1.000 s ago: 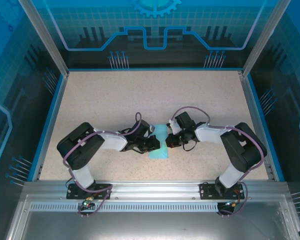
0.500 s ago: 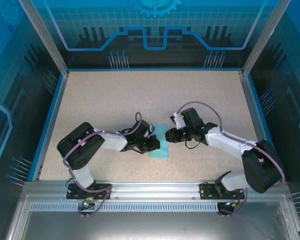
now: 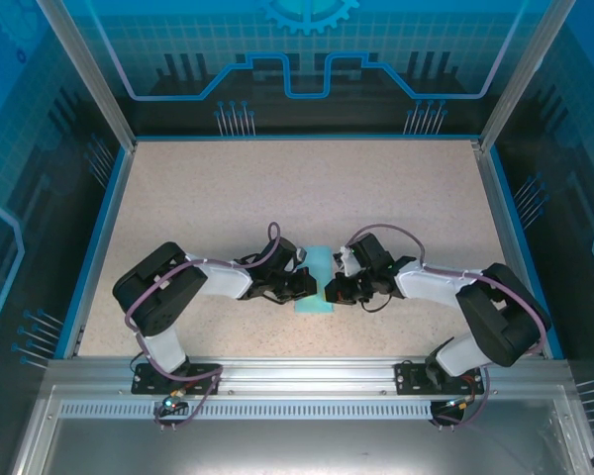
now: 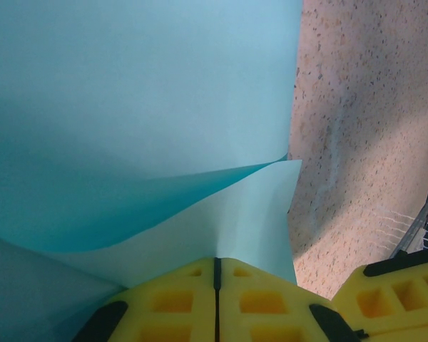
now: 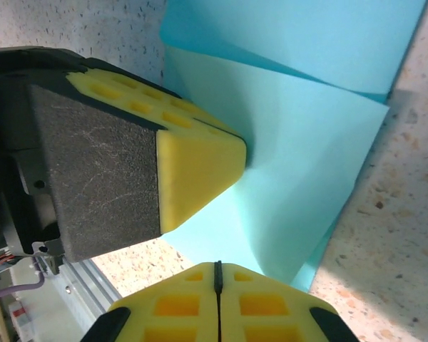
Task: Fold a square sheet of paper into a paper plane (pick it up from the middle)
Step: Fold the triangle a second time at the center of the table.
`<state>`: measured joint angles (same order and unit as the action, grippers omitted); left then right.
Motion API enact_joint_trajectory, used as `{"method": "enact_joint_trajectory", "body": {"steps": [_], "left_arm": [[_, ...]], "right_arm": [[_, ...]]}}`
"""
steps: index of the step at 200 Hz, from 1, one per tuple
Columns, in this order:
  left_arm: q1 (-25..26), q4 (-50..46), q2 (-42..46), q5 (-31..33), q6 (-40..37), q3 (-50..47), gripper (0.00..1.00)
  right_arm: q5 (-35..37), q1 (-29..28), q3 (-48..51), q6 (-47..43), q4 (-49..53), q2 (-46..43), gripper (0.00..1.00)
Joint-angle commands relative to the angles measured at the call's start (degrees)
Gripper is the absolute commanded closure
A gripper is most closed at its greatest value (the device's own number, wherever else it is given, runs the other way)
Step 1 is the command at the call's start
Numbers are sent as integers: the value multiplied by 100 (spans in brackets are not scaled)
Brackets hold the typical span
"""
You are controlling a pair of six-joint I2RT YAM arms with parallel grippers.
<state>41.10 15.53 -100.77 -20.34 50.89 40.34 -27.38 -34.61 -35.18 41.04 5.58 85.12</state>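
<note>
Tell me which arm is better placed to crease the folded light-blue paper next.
Right, probably. The left gripper is shut with its tip planted on the light-blue paper, apparently pinning it. The right gripper, also shut, sits at the paper's edge, seemingly free to slide along the fold.

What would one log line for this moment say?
light-blue paper sheet: partly folded, one layer lifted | left hand: shut, tip on sheet | right hand: shut, tips at sheet's edge

A speckled beige table (image 3: 228,198) sits inside blue-printed transparent walls (image 3: 307,59) framed by aluminium posts (image 3: 86,74).
</note>
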Motion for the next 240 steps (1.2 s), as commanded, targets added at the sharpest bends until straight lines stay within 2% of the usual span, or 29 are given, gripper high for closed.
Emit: {"method": "enact_joint_trajectory", "body": {"steps": [1, 55, 112, 199, 240], "left_arm": [[46, -383, -29, 157, -88, -105, 93], [44, -397, -9, 161, -96, -96, 93], [44, -432, 4, 215, -108, -160, 93], [38, -505, -27, 259, -146, -149, 93], [47, -494, -36, 257, -136, -158, 94]], "right_arm": [[-222, -113, -20, 234, -142, 84, 93], [-24, -222, -305, 80, 153, 471, 92], [-23, -114, -74, 19, 127, 881, 92], [-40, -4, 127, -26, 476, 275, 90], [-157, 143, 455, 41, 264, 573, 90]]}}
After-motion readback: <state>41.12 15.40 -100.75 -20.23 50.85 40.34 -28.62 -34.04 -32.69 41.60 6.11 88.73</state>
